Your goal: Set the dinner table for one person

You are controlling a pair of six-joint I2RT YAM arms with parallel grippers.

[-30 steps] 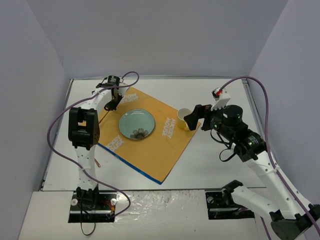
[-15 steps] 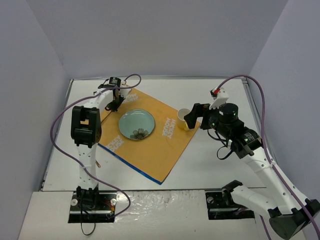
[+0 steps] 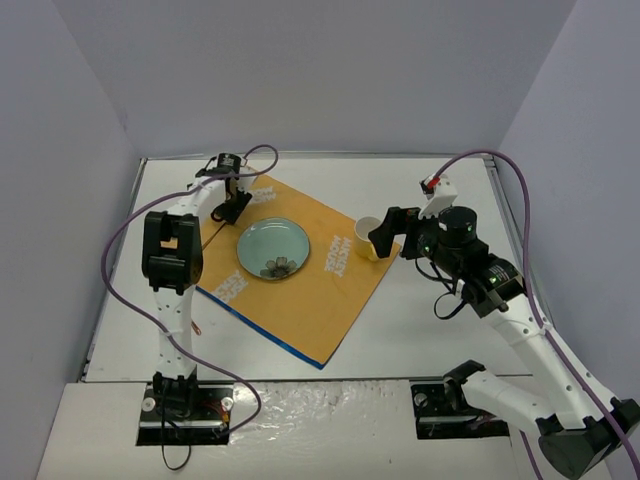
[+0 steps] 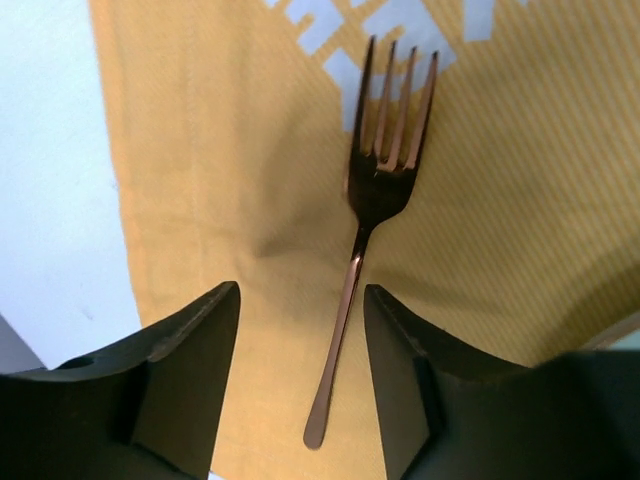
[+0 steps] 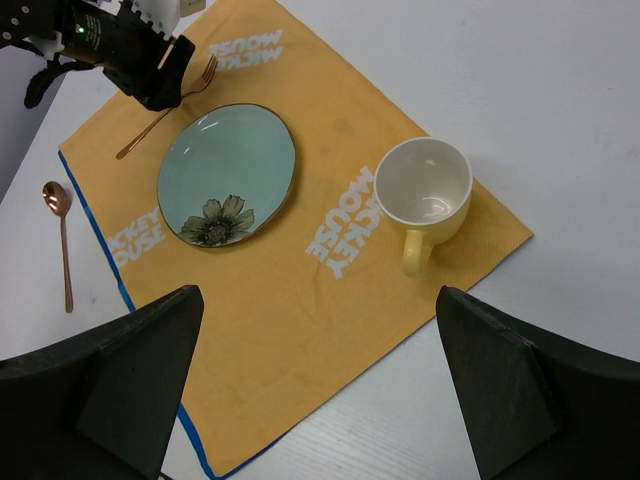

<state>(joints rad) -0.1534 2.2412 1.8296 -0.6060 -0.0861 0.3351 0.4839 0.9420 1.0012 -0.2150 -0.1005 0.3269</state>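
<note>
On the white dinner table [image 3: 430,330] lies an orange cloth [image 3: 310,290] with a pale blue flowered plate [image 3: 273,245] in its middle. A copper fork [image 4: 385,170] rests flat on the cloth, left of the plate. My left gripper [image 4: 300,290] hovers low over the fork's handle, open, both jaws clear of it. A yellow cup [image 5: 425,185] stands on the cloth's right corner. My right gripper [image 5: 318,292] hangs open high above the cloth, nothing in it. In the top view the left gripper [image 3: 232,207] sits at the cloth's far left edge and the right gripper [image 3: 385,232] beside the cup [image 3: 367,235].
A copper spoon [image 5: 62,240] lies on the bare table left of the cloth's blue-edged side. Lavender-grey walls close the table on three sides. The left arm's purple cable loops over the table's left part.
My left gripper has opened and the fork now lies free on the cloth between its jaws. The right arm shifted slightly and then held still.
</note>
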